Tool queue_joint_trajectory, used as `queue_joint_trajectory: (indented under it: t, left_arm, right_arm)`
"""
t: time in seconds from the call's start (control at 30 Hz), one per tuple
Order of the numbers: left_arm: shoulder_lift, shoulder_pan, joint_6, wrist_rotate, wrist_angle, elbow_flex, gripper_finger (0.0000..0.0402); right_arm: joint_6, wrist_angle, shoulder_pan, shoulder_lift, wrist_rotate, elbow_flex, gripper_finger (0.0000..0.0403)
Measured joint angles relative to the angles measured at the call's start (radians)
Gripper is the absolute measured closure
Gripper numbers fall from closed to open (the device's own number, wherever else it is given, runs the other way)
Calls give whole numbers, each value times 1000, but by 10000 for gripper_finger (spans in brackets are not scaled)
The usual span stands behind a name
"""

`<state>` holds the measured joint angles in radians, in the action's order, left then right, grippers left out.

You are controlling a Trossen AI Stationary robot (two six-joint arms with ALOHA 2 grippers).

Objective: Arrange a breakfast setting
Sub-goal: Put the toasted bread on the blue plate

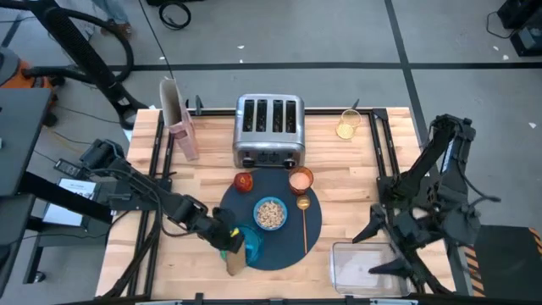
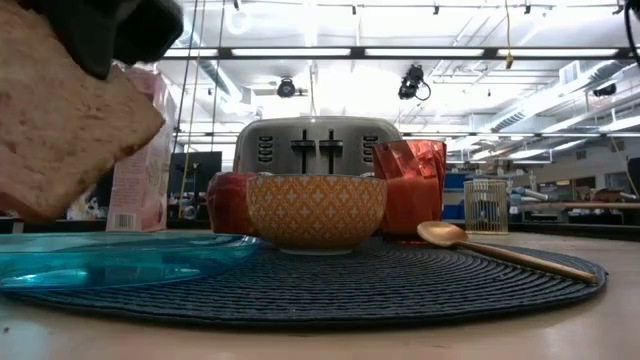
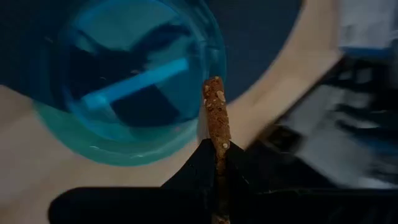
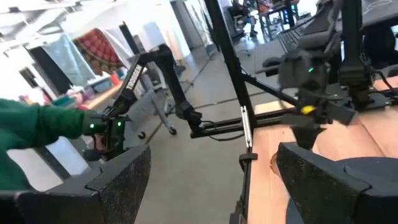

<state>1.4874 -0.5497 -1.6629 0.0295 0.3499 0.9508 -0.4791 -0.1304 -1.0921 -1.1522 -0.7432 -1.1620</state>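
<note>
On the wooden counter [image 1: 356, 182] we see a dark round mat [image 1: 315, 222], a steel toaster [image 1: 269, 129], a cereal box [image 1: 180, 129], a glass jar [image 1: 347, 125] and a clear tray [image 1: 360, 267].

No text, label or number can be read anywhere.

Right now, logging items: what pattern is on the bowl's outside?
Orange with a white lattice pattern on the bowl, best in the low view.

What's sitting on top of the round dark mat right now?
On the round dark slate-blue mat: patterned bowl of cereal, copper cup, red apple, gold spoon, clear blue plate. The left hand covers part of the plate's edge.
</note>
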Motion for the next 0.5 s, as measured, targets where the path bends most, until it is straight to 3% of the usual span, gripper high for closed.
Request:
queue_joint_trajectory:
  t: [0.1, 0.2, 0.5]
  left_arm:
    - [-35, 20, -71, -2, -134, -74, 381]
    - [-38, 55, -134, -5, -128, -96, 381]
    - [-39, 211, -212, -227, -107, -126, 375]
  right_arm:
    - [-19, 0, 5, -62, 2, -34, 53]
    - [-27, 4, 13, -104, 4, -47, 53]
    - [-52, 15, 49, -140, 91, -47, 53]
